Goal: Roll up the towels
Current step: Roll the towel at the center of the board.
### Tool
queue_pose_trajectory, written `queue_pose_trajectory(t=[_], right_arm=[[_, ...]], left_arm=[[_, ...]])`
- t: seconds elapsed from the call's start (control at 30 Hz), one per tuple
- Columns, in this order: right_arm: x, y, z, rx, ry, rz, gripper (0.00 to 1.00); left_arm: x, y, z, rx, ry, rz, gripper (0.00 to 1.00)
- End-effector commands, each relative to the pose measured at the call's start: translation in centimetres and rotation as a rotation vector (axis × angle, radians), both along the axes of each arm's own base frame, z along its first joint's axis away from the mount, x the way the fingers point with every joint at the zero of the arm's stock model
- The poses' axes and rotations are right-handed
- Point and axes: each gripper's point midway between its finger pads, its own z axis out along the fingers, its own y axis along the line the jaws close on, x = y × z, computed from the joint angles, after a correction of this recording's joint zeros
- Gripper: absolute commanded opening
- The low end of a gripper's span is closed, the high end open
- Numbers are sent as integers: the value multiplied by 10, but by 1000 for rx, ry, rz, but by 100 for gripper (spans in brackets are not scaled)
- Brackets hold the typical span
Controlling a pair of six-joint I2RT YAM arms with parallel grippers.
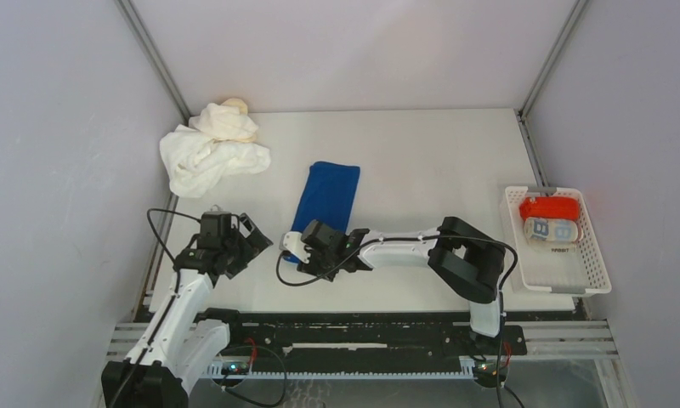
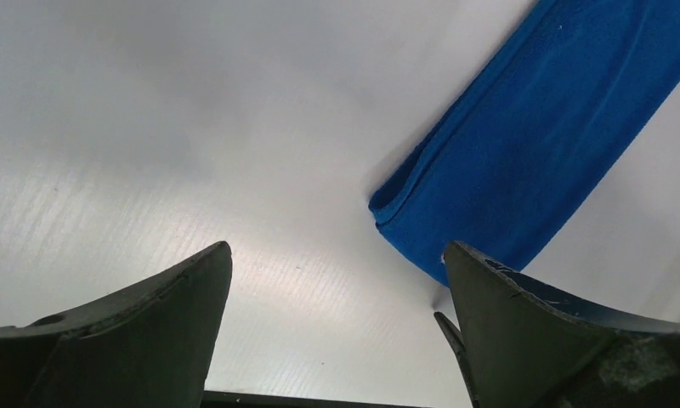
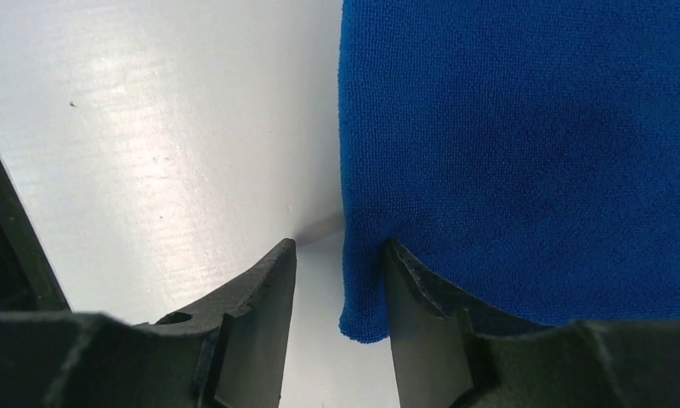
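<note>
2 of the towels done: red towel and patterned towel sit rolled in basket, right. Blue towel flat mid-desk, unrolled; white and cream heap far left. Right tool half-spread around its near corner, pinch unclear; left tool spread wide, empty

Left arm: up from the near-left base, leaning far and a little right, forearm low over the table. At its tip, left gripper, pointed down and to the right, jaws spread wide. Right arm: bent sharply at the elbow above the near-right base, then stretched almost level to the left. At its tip, right gripper, just beside the left one, angled down, jaws narrowly apart, not closed.
</note>
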Motion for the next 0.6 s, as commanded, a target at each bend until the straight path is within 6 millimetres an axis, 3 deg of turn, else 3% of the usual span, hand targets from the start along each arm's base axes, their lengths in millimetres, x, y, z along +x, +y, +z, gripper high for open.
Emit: queue_pose_trajectory(t=[0.0,0.13,0.27,0.57], right_arm=[[3,29,35,124,-17,-9,44],[4,21,60,139,-58,-17,50],[2,9,69,117,-101,-19,54],[2,2,36,55,-43,4,56]], left_arm=[[4,-5,2,-50,-12,20,100],[5,-12,1,-97,-24,22,100],[10,-20,-1,-140,-29,19,99],[20,-39,-9,-170,0,-18,97]])
